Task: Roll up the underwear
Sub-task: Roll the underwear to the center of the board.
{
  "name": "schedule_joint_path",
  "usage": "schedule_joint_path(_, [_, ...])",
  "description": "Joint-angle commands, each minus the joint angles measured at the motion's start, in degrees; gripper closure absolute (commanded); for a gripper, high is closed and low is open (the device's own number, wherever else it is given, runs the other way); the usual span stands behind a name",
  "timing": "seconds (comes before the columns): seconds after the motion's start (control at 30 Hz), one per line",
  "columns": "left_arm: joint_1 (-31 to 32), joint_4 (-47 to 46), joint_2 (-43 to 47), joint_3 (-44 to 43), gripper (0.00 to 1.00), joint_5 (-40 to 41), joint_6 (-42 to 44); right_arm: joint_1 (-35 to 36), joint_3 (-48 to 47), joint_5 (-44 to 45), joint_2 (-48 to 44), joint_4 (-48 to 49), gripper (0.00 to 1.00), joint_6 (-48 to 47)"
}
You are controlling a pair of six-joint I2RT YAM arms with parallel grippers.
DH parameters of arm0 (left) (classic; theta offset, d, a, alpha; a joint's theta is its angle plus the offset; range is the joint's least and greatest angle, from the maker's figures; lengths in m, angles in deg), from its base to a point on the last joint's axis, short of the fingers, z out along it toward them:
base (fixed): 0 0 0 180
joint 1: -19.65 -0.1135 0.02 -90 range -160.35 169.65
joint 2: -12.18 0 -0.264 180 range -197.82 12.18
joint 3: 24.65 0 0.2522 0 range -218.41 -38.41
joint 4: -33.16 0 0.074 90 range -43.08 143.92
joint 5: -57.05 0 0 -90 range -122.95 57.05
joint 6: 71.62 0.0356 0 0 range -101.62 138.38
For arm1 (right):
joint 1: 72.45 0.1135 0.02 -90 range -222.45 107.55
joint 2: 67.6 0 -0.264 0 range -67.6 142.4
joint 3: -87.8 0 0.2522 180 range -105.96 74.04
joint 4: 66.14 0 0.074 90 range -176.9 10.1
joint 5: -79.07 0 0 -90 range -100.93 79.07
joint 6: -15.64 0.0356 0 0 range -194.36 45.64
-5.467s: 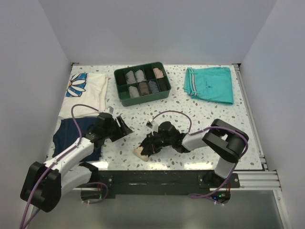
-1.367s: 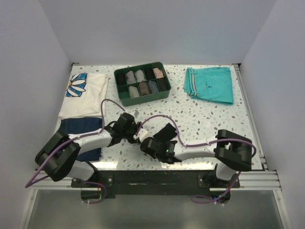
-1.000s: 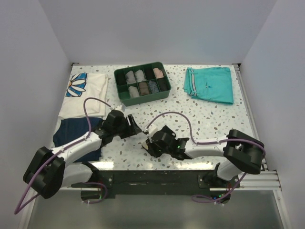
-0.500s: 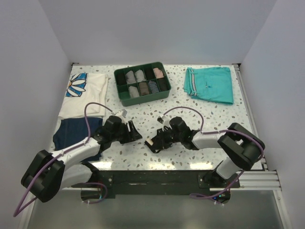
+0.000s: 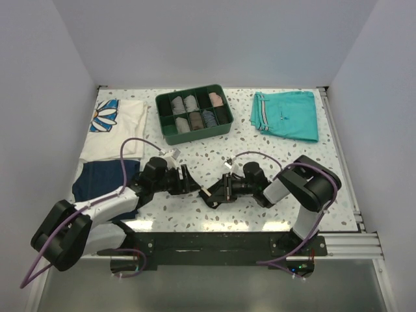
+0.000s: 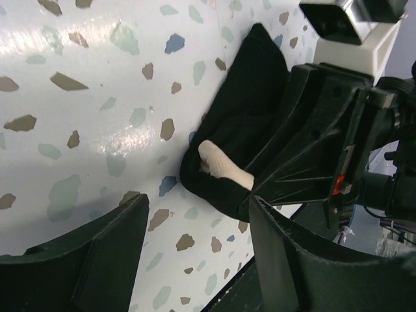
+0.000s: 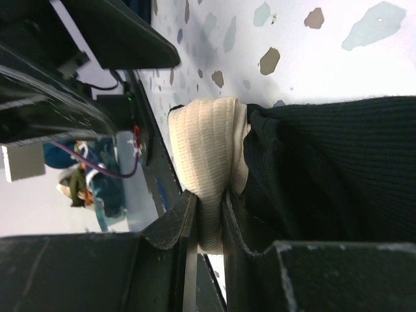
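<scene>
Right pincer (image 7: 208, 209) clamped on underwear (image 7: 312, 169), beige end and long axis toward left pincer (image 6: 198, 214), apart, pinch clear from both wrists.

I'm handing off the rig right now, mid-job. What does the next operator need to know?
Left gripper: open, empty, facing the underwear from its left.
Right gripper: shut on the underwear, pinching its beige edge, low at the table near the front.
Done: the garment is gathered into a compact black bundle.
Left: the tightness of the roll can't be judged; probably finish rolling, then release.
</scene>
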Motion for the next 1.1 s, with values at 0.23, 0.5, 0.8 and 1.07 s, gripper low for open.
schedule_joint_path(0.23, [3.13, -1.70, -6.54, -2.17, 0.30, 0.39, -2.19, -0.67, 6.68, 4.27, 3.48, 11.04, 1.00, 6.36])
schedule_joint_path(0.5, [3.22, -5.56, -7.95, -3.84, 0.29, 0.48, -3.85, -0.58, 4.75, 6.56, -4.95, -5.84, 1.00, -2.51])
schedule_joint_path(0.8, [4.53, -10.39, -11.54, -4.11, 0.28, -0.83, -4.91, -0.67, 3.43, 6.99, -6.54, -11.31, 1.00, -5.33])
schedule_joint_path(1.07, [8.14, -10.23, -16.12, -5.25, 0.28, 0.92, -8.34, -0.67, 3.34, 7.08, -7.60, -12.45, 1.00, -5.94])
